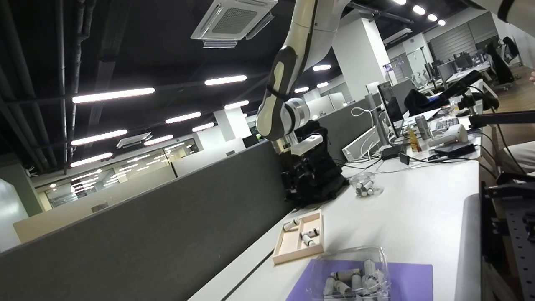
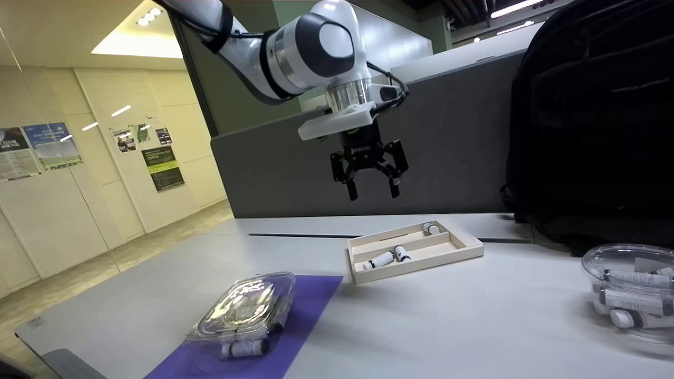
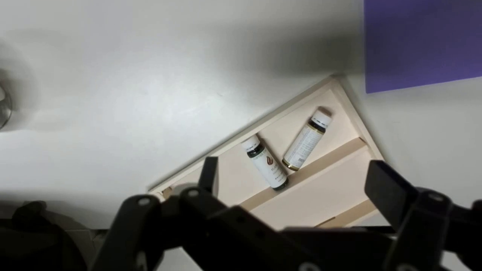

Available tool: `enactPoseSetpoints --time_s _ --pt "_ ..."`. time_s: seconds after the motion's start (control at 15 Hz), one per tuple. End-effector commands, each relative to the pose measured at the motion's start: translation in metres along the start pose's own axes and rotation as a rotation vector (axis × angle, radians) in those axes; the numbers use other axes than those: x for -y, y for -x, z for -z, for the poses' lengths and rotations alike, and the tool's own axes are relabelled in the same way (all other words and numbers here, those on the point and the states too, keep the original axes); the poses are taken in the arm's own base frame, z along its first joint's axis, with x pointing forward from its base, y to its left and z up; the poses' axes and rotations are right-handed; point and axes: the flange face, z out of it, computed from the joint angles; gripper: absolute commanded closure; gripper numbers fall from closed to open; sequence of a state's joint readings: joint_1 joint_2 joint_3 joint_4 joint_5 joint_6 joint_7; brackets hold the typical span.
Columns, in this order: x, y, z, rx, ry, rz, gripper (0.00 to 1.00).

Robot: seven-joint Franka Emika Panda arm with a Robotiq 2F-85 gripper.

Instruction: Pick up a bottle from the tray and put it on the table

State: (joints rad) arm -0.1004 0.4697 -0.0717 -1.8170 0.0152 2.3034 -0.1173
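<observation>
A light wooden tray (image 1: 296,256) with compartments lies on the white table (image 1: 397,217); it also shows in an exterior view (image 2: 421,267) and the wrist view (image 3: 288,108). Two small white-labelled bottles lie on their sides in its near compartment: a bottle with a flame mark (image 3: 266,162) and a bottle with a text label (image 3: 305,141). A third bottle (image 2: 430,228) lies in the back compartment and does not show in the wrist view. My gripper (image 2: 374,190) is open and empty, pointing down above the tray. In the wrist view its fingers (image 3: 293,175) stand wide apart.
A clear lidded box (image 2: 247,310) with bottles stands on a purple sheet (image 2: 316,302) beside the tray. A round clear tub (image 2: 629,289) of bottles stands on the opposite side. A black backpack (image 2: 595,131) and the grey partition (image 2: 447,152) stand behind.
</observation>
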Motion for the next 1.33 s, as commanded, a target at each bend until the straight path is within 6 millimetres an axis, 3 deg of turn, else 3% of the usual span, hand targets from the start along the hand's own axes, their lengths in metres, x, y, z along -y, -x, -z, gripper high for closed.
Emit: enactPoseSetpoints --time_s 0.0,0.53,1.0,1.27 --pt "0.008 -0.011 -0.022 -0.093 0.021 0.037 0.0" --pt "0.033 -0.034 -0.102 -0.092 -0.001 0.151 0.0" --pt "0.043 -0.05 -0.128 -0.05 -0.018 0.218 0.0" --pt "0.045 -0.049 -0.14 -0.015 -0.037 0.233 0.0"
